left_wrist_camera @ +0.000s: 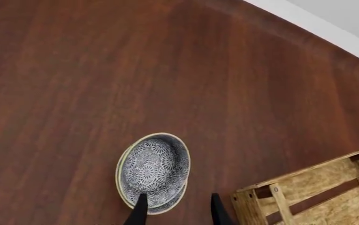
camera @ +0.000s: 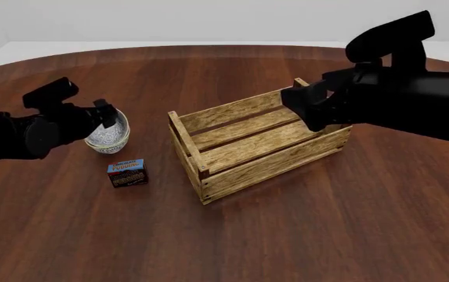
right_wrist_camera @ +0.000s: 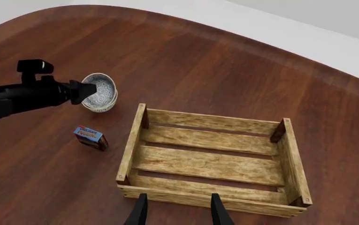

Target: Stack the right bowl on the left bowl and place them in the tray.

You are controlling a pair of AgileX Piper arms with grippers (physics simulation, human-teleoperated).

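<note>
Your left tool (camera: 108,116) straddles the rim of the stacked bowls, one finger inside, one outside; whether it actually pinches the rim is unclear. The right bowl (left_wrist_camera: 156,164) sits nested in the left bowl (left_wrist_camera: 166,205) on the desk (camera: 303,235), left of the tray (camera: 256,143). Your right tool (right_wrist_camera: 177,208) hangs open and empty above the tray's edge. One small box (camera: 128,173) lies near the two bowls; its label reads "Pudding".

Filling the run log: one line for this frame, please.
bowls: stacked, on table left of tray | tray: empty | left tool: open, at bowls' rim | right tool: open, above tray | box: near bowls
</note>
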